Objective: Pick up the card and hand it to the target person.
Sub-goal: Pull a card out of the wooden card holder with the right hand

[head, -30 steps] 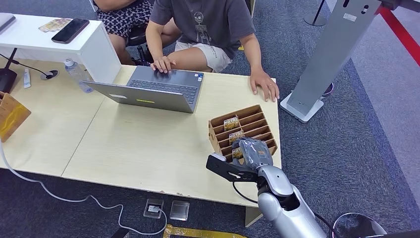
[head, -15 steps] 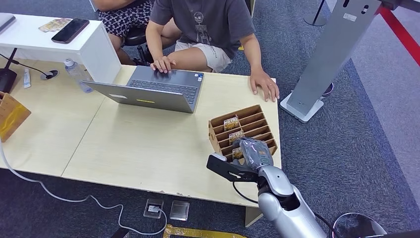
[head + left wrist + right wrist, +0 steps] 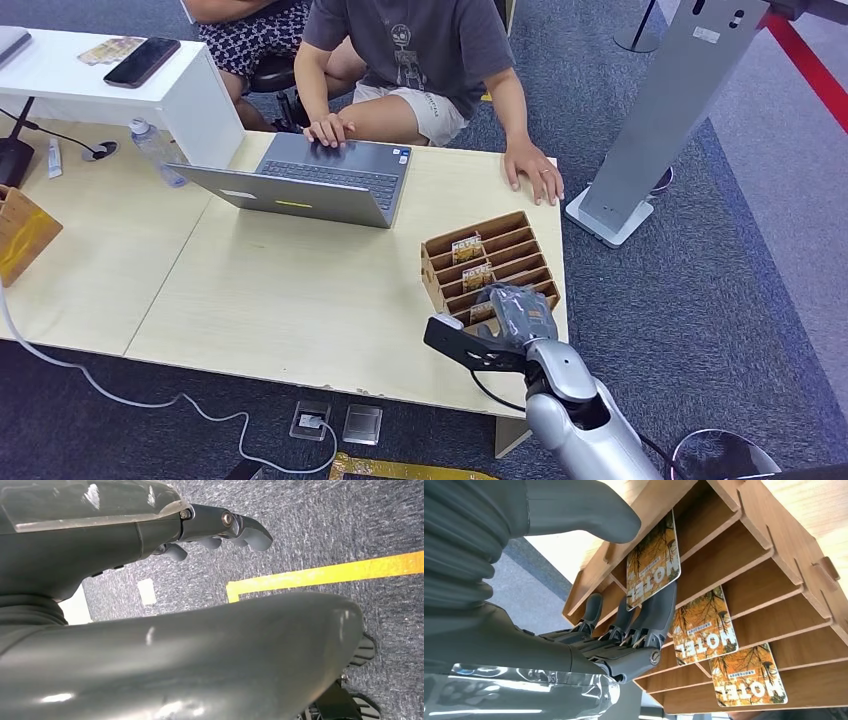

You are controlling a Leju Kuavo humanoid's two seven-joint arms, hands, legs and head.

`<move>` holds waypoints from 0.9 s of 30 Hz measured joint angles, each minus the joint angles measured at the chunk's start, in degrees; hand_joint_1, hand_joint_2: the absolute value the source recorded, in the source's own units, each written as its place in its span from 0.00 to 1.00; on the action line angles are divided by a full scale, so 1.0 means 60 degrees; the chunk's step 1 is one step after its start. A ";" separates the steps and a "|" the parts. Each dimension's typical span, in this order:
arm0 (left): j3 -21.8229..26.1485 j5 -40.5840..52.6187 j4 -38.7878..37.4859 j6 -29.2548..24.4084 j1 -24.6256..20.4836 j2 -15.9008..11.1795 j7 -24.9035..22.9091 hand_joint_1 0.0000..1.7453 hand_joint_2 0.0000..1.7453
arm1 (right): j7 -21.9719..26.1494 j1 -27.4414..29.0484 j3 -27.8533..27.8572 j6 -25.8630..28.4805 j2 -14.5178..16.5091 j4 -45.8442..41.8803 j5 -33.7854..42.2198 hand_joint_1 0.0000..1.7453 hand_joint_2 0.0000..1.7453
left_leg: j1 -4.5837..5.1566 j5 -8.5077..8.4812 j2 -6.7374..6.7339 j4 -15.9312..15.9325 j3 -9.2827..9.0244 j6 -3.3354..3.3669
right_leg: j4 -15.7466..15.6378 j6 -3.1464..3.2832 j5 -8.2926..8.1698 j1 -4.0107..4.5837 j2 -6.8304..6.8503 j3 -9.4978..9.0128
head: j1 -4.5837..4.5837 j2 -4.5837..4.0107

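A wooden card rack (image 3: 505, 246) stands at the table's near right corner and holds three orange hotel cards, one per slot. My right hand (image 3: 515, 320) is at the rack's nearest slot. In the right wrist view its fingers (image 3: 659, 611) lie against the underside of the nearest card (image 3: 653, 555), while the thumb (image 3: 589, 510) is held open above the rack's near wall, apart from the card. The two other cards (image 3: 704, 625) sit in the slots beyond. The target person (image 3: 420, 50) sits across the table, one hand (image 3: 535, 172) flat on it. My left hand (image 3: 222, 525) hangs over the carpet holding nothing.
An open laptop (image 3: 310, 185) lies in front of the person, whose other hand is on its keyboard. A water bottle (image 3: 155, 150) and a white shelf (image 3: 190, 100) with a phone (image 3: 143, 60) stand at the back left. A grey stand (image 3: 670, 110) rises right of the table (image 3: 300, 290).
My right hand has slid slightly back toward me along the rack's near end. The person and the cards in the farther slots have not moved.
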State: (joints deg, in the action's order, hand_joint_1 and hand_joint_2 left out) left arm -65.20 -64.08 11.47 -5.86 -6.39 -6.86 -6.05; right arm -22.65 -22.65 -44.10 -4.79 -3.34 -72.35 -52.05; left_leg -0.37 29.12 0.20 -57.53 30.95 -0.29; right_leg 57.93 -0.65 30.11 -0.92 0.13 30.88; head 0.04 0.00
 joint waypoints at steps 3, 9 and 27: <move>0.0000 0.0015 0.0000 0.0003 0.0000 0.0000 0.0003 0.00 0.00 | -0.0008 0.0003 0.0008 0.0027 -0.0019 0.0000 -0.0011 0.60 1.00 | 0.0000 0.0000 0.0000 0.0000 -0.0001 0.0000 | 0.0000 0.0000 0.0000 0.0000 0.0000 -0.0001 | 0.0000 0.0000; -0.0001 0.0086 0.0000 0.0020 0.0000 0.0000 0.0023 0.00 0.00 | -0.0024 0.0043 0.0076 0.0088 -0.0048 -0.0002 -0.0033 0.76 1.00 | 0.0000 0.0000 0.0000 0.0000 -0.0001 0.0000 | 0.0000 0.0000 0.0000 0.0000 0.0000 -0.0001 | 0.0002 0.0000; -0.0007 0.0199 0.0000 -0.0028 0.0000 0.0000 0.0095 0.00 0.00 | 0.0004 0.0069 0.0247 0.0143 -0.0047 -0.0004 -0.0279 0.79 1.00 | 0.0000 0.0000 0.0001 0.0000 -0.0003 0.0000 | -0.0001 0.0000 0.0000 0.0000 0.0001 -0.0003 | -0.0002 0.0000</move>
State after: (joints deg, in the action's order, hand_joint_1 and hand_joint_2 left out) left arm -65.24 -62.89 11.47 -6.03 -6.39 -6.86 -5.49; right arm -22.63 -22.24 -42.62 -3.93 -3.63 -72.37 -53.72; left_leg -0.37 29.12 0.20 -57.53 30.94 -0.29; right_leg 57.92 -0.65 30.11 -0.92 0.13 30.87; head 0.03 0.00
